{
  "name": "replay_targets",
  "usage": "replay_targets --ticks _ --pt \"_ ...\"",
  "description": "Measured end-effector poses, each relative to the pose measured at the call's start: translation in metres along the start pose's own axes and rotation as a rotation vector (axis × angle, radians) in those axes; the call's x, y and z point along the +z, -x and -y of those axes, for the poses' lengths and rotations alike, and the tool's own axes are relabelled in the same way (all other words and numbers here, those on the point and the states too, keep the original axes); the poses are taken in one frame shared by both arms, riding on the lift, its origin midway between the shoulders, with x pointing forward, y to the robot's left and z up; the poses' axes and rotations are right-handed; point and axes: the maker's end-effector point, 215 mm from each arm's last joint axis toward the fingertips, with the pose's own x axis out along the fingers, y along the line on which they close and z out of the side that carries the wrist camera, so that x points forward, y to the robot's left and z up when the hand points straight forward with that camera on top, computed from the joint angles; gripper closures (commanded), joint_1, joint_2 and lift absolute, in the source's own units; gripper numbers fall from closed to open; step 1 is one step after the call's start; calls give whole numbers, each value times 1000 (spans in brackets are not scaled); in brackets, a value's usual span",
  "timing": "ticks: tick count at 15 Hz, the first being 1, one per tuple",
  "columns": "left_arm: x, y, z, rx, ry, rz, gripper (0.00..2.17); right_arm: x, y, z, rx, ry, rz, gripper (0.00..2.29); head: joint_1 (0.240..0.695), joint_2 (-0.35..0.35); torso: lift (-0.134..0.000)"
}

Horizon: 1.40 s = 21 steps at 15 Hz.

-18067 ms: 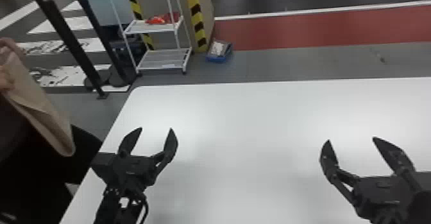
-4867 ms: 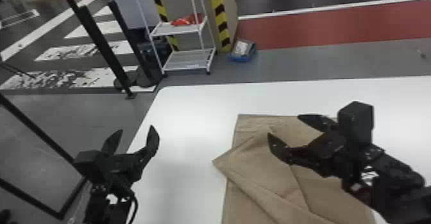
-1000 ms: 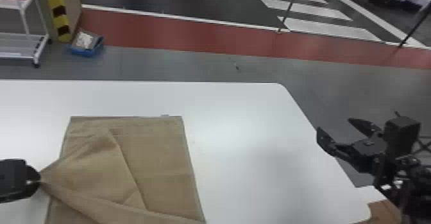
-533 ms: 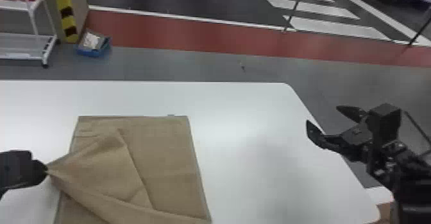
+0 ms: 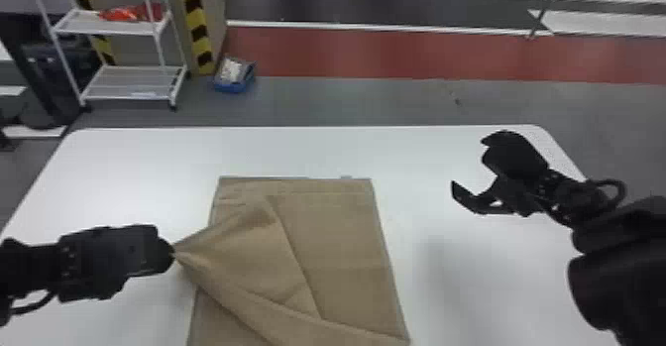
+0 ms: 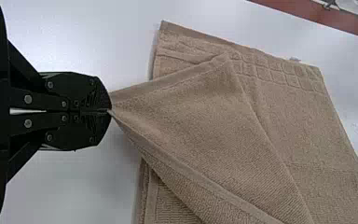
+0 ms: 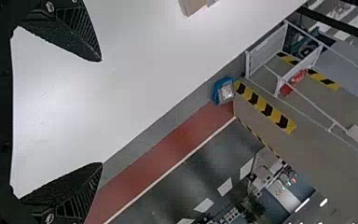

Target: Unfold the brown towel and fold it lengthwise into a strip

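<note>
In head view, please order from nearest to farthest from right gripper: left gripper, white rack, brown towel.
1. Brown towel, to its left, on the table.
2. Left gripper, at the towel's left side.
3. White rack, far left, beyond the table.

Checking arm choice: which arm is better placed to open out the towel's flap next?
Left, I'd judge: the left gripper pinches a flap of the brown towel; the right gripper is open, off the towel's right side.

Is a white table (image 5: pixel 426 156), rounded at 2 far corners. Bears 1 brown towel (image 5: pixel 342 236) around the middle, layered, with 1 corner drawn left.
</note>
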Motion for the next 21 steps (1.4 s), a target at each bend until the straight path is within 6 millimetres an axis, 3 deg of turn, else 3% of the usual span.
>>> replay_targets --ticks 3,6,8,11,17,21 --pt "-3 0 4 -6 25 -10 2142 32 -47 -27 85 86 -4 130 695 27 -125" --pt "-8 1 10 -7 43 -19 2142 71 -78 -60 191 214 -1 134 695 78 -125" --pt "-13 3 13 -8 55 -27 2142 84 -86 -73 243 307 -19 134 695 119 -125" --pt "-19 5 12 -3 64 -36 2142 91 -95 -76 279 426 -61 154 695 138 -125" --pt "-21 6 12 -4 64 -38 2142 104 -112 -122 387 599 -96 218 695 181 -125" --pt "-23 6 15 -8 66 -40 2142 104 -113 -136 448 623 -121 532 695 193 -125"
